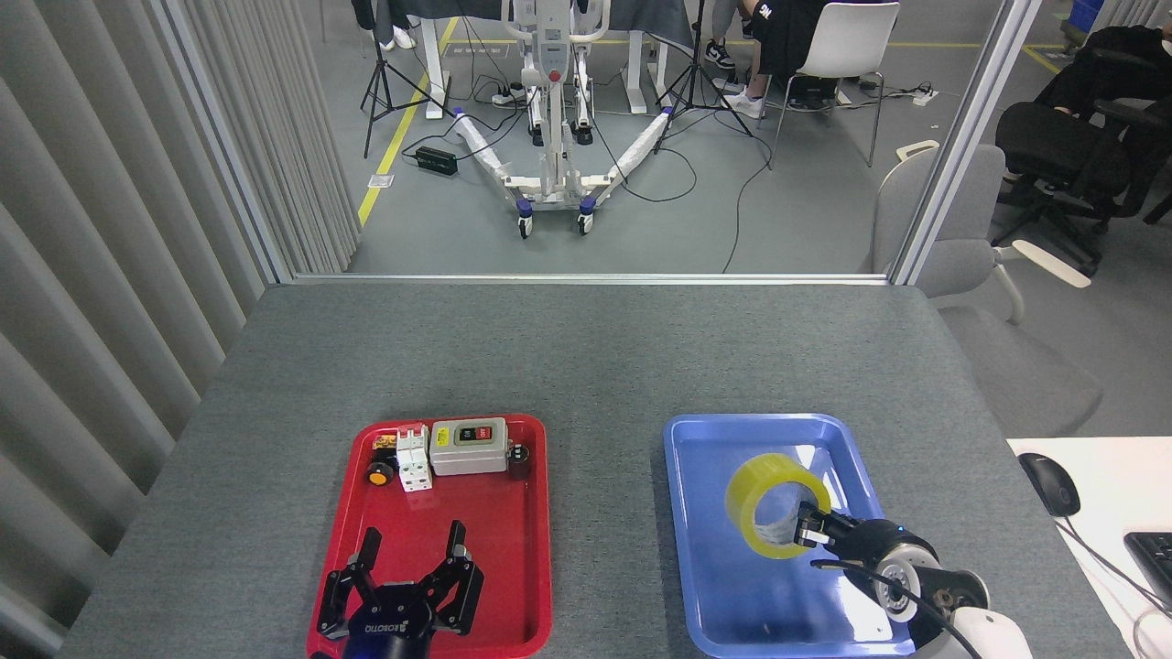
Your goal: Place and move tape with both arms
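Head view: right gripper (pixel 806 529) clamps tape (pixel 776 504) above blue tray (pixel 696 549); left gripper (pixel 409 555) spread, empty

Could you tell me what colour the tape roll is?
Translucent yellow tape, seen best in the head view.

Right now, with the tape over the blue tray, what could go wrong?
1. The tape is held tilted by the right gripper, fingers through its core; if released like this, it may roll inside the blue tray.
2. The left gripper hovers open over the red tray; lowering it forward could hit the switch box.
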Tool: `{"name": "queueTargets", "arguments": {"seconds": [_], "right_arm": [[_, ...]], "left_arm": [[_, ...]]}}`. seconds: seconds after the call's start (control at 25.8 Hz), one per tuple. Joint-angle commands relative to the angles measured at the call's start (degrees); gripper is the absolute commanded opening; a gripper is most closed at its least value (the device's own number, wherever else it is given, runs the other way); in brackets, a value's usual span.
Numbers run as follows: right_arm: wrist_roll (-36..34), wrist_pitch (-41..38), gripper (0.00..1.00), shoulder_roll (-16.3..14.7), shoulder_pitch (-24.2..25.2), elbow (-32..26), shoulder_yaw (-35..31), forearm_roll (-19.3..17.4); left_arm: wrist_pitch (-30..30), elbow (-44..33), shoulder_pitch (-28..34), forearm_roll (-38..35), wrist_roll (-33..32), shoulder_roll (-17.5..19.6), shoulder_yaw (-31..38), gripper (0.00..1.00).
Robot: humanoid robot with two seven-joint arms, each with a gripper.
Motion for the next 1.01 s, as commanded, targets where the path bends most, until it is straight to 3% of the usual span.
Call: {"name": "queueTargets", "arguments": {"seconds": [0.0, 0.12, 0.31, 0.5, 0.7, 0.97], "right_arm": [[3.2, 5.4, 0.19, -2.5, -2.5, 3.4, 4.2, -0.6], [3.9, 7.3, 0.19, -2.4, -2.7, 3.4, 4.2, -0.7], [3.9, 7.8, 0.19, -2.6, -2.9, 5.7, 4.3, -0.7], [3.4, 7.9, 0.22, -2.6, -4.3, 7.2, 4.1, -1.1], [2.2, 7.6, 0.27, -2.6, -4.4, 7.2, 4.0, -4.9], [-1.1, 7.4, 0.38, -2.6, -4.3, 7.2, 3.8, -5.1]], "left_arm": [[0.4, 0.6, -1.0, 0.1, 0.0, 0.3, 0.0, 1.00], [0.1, 0.8, -1.9, 0.6, 0.7, 0.9, 0.4, 1.00], [0.0, 0.2, -0.8, 0.2, 2.8, 6.5, 0.3, 1.00], [-0.3, 0.3, -0.3, 0.8, 6.5, 8.7, 0.6, 1.00], [-5.5, 0.4, -0.5, 0.8, 6.7, 8.9, 1.0, 1.00], [-5.4, 0.7, -0.6, 0.8, 6.8, 8.7, 1.6, 1.00]]}}
